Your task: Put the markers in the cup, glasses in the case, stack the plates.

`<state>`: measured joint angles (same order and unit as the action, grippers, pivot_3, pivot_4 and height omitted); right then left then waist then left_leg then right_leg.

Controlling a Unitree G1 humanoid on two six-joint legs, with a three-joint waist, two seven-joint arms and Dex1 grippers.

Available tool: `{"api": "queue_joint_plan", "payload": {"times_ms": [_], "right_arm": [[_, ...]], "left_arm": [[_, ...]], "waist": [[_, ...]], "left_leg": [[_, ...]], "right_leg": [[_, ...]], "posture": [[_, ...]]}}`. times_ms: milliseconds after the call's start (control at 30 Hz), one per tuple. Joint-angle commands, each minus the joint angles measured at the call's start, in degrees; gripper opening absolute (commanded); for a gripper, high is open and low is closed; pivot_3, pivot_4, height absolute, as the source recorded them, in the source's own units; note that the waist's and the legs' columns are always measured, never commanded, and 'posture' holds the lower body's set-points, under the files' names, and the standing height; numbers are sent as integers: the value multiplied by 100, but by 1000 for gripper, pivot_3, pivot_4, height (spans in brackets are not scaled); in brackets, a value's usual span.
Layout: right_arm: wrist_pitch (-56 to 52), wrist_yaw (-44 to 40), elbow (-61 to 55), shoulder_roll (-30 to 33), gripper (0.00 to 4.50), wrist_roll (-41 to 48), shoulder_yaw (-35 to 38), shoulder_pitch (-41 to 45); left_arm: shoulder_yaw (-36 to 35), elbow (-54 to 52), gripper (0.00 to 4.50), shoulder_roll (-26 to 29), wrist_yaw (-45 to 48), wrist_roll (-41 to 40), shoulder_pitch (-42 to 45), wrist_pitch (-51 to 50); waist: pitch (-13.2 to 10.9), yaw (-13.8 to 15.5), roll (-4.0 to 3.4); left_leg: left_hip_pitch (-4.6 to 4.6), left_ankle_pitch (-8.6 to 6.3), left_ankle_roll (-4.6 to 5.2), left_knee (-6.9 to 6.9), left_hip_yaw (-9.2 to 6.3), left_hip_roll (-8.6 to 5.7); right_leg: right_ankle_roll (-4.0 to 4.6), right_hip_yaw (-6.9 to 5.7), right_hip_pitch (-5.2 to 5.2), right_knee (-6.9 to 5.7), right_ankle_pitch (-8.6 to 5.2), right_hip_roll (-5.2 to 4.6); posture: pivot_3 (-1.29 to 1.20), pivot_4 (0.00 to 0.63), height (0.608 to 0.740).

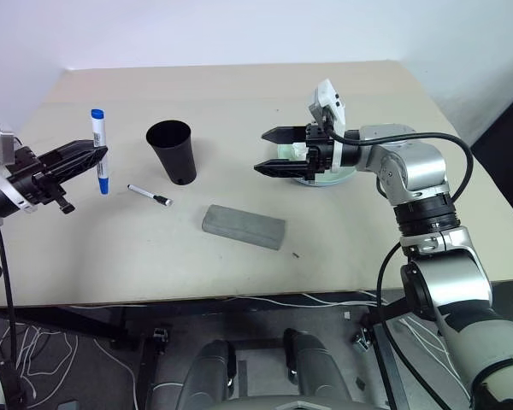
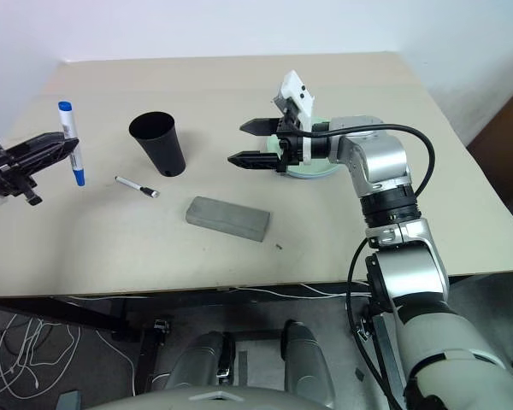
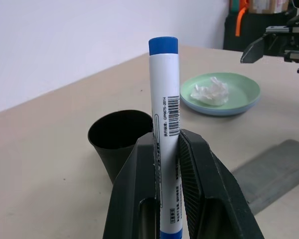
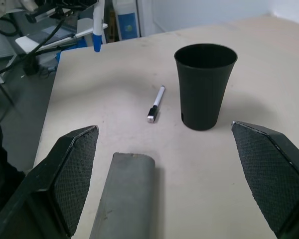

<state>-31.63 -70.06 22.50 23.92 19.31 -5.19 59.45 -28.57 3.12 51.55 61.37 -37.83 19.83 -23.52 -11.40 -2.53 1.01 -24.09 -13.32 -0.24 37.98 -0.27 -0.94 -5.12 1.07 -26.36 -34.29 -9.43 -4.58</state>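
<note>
The blue-capped marker (image 1: 99, 151) is held upright in the air, above the table's (image 1: 342, 231) left edge. Its long axis is nearly vertical, the blue end plug on top and the blue cap pointing down to the table. The left gripper (image 1: 84, 159) is closed on the marker's middle; in the left wrist view its two fingers (image 3: 199, 184) press the white barrel from both sides.

From this marker, the cup (image 1: 173, 150) is at about 3 o'clock, standing upright with its mouth open to the top. The black-capped marker (image 1: 150, 196) lies flat on the table at about 7 o'clock from the cup, near it but not touching. Its long axis goes slanted, and the black cap points toward the grey case (image 1: 244, 226). The case lies closed at about 5 o'clock from the cup, its long side also a little slanted.

At 3 o'clock from the cup, well apart, the two plates (image 3: 222, 95) sit already one on the other, the mint one on the blue one, with a crumpled white tissue (image 3: 210, 91) in the top plate. The right gripper (image 1: 272, 151) hovers between cup and plates, fingers wide apart and empty, pointing to the cup.
</note>
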Motion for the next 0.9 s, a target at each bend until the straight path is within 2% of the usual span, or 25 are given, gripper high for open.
{"api": "queue_joint_plan", "payload": {"times_ms": [33, 333, 567, 900], "right_arm": [[50, 41, -271, 121, 4500, 111, 177, 96], [-223, 300, -359, 209, 4500, 93, 130, 103], [-272, 425, -497, 196, 4500, 166, 164, 37], [-235, 629, -608, 226, 4500, 173, 175, -54]], "left_arm": [[-137, -321, 263, -40, -188, -245, 239, -35], [-182, 159, 263, -1051, -1911, -69, 1650, 609], [335, 1402, 263, -1578, -2202, 470, 2663, 1361], [1043, 3083, 263, -2184, -1786, 1127, 3481, 2165]], "waist": [[0, 5, 0], [2, 23, 4], [2, 36, 5], [3, 26, 7]], "left_leg": [[0, 0, 0, 0, 0, 0], [4, 0, 0, 4, -3, -18], [6, 1, 0, 4, -1, -20], [4, 1, 0, 7, 2, -25]], "right_leg": [[0, 0, 0, 1, 0, 0], [-22, 0, 12, 2, 16, -1], [-26, 0, 13, 1, 19, 5], [-38, 2, 22, 16, 27, 1]], "posture": [[0, 150, 733], [0, 150, 733], [0, 150, 733], [0, 150, 733]]}}
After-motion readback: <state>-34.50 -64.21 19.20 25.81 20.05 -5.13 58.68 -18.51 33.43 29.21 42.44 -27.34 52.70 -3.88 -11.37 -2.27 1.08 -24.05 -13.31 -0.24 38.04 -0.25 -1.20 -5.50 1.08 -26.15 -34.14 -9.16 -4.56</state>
